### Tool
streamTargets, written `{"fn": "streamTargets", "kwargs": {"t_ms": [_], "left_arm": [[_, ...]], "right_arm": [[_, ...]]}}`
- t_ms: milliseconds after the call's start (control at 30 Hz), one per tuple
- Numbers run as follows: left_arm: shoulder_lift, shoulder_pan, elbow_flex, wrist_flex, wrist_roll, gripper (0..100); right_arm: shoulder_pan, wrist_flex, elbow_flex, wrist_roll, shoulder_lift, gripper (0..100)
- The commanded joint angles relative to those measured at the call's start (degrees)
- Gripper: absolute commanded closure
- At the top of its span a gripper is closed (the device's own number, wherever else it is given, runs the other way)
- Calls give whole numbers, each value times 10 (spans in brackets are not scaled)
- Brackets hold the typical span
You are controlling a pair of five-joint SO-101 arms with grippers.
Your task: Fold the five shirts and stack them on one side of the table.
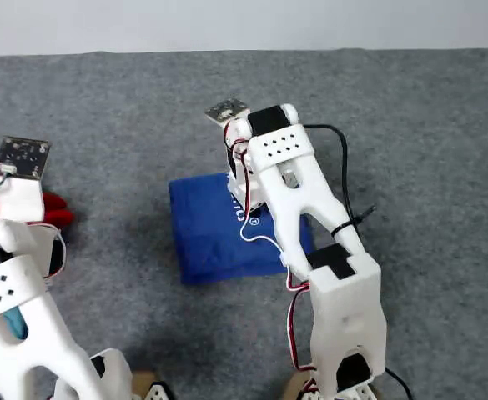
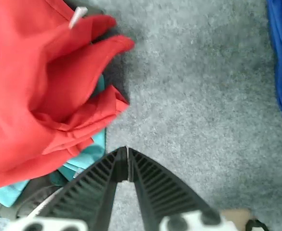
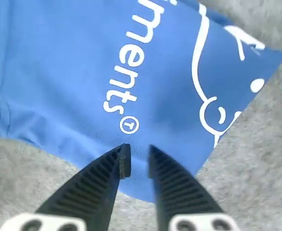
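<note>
Folded into a flat, soft-cornered rectangle near mid-table: blue shirt [image 1: 214, 237], smooth knit, on the grey, fuzzy table [image 1: 410, 125]. Bears white printed lettering and a white outline drawing across its top face. Poised right over the shirt's printed edge: right gripper [image 3: 137, 159], ribbed black jaws a little apart, pinching nothing. Heaped in loose, crumpled folds at the table's left side: red shirt [image 2: 30, 96] with a small white tag [image 2: 77, 17], over a teal shirt [image 2: 90, 154]. Just beside that heap: left gripper [image 2: 127, 156], jaws pressed together, empty.
</note>
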Motion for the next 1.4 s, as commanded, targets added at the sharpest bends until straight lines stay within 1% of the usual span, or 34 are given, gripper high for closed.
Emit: {"fn": "streamTargets", "kwargs": {"t_ms": [0, 33, 100, 233, 333, 667, 800, 1067, 1100, 1167, 1300, 1333, 1367], "left_arm": [[-11, -3, -2, -9, -2, 993], [-11, -2, -3, -9, -3, 993], [-11, 0, -3, -10, -4, 993], [-11, 0, -3, -10, -4, 993], [-11, 0, -3, -10, -4, 993], [-7, 0, -3, -11, -5, 993], [-7, 1, -3, -18, -5, 993], [-11, 1, -3, -18, -5, 993], [-11, 1, -3, -18, -5, 993], [-11, 1, -3, -18, -5, 993], [-11, 1, -3, -18, -5, 993], [-11, 1, -3, -18, -5, 993], [-11, 1, -3, -18, -5, 993]], "right_arm": [[8, -1, -32, -68, 7, 772], [9, -3, -32, -94, 12, 728], [10, -15, -32, -133, 22, 674], [10, -51, -32, -180, 38, 661], [13, -68, -32, -201, 45, 661], [74, -143, -32, -202, 87, 661], [68, -145, -32, -206, 116, 662], [27, -139, -32, -206, 163, 664], [23, -138, -32, -206, 166, 670], [18, -132, -32, -206, 167, 724], [22, -132, -32, -194, 168, 931], [24, -131, -32, -173, 168, 974], [25, -125, -32, -153, 168, 996]]}}
